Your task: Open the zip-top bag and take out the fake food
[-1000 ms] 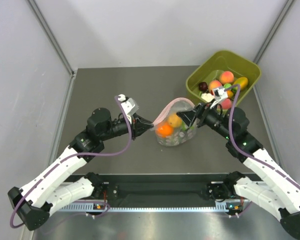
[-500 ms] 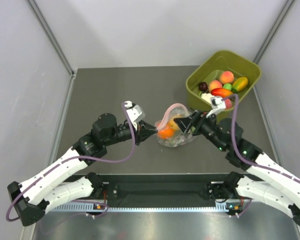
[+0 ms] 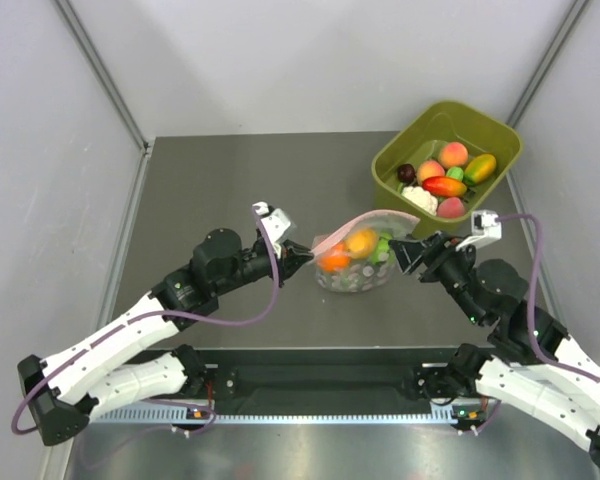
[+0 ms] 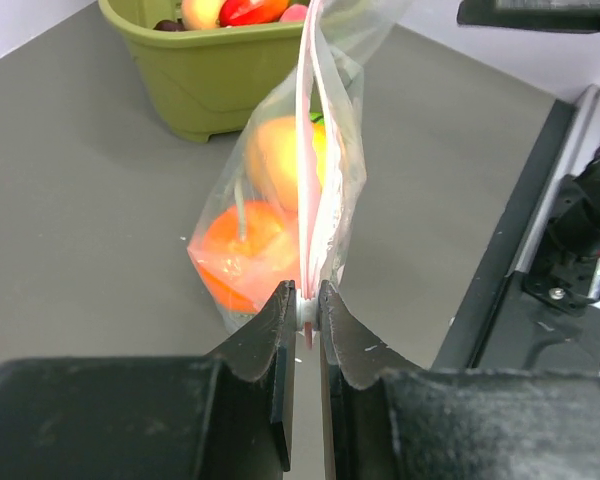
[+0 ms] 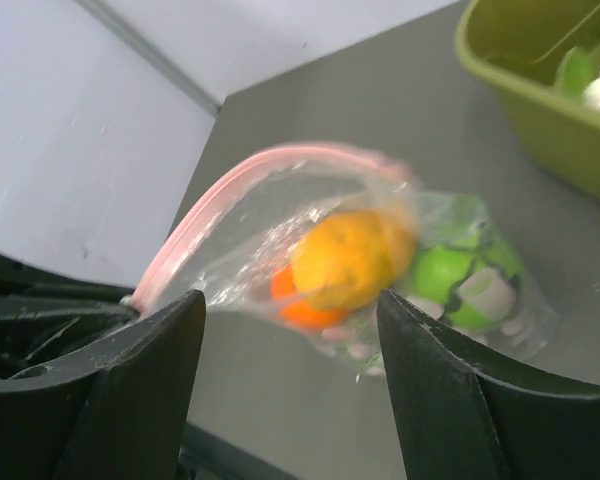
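The zip-top bag (image 3: 358, 262) lies mid-table, its pink zip strip (image 3: 365, 222) raised. Inside it show an orange fruit (image 3: 333, 261), a yellow-orange fruit (image 3: 361, 242) and a green fruit (image 3: 382, 247). My left gripper (image 3: 305, 257) is shut on the strip's left end; in the left wrist view the jaws (image 4: 307, 310) pinch a small white piece of the strip, with the bag (image 4: 330, 200) just ahead. My right gripper (image 3: 407, 250) is open and empty just right of the bag. In the right wrist view (image 5: 290, 330) the bag (image 5: 280, 235) lies beyond its spread fingers.
An olive-green tub (image 3: 492, 128) with several toy fruits stands at the back right, also seen in the left wrist view (image 4: 230, 85) and the right wrist view (image 5: 540, 110). Grey walls close in on both sides. A black rail (image 3: 330, 385) runs along the near edge.
My right gripper has drawn back to the right. My left gripper has barely moved, still on the strip's end, and the strip now runs straighter.
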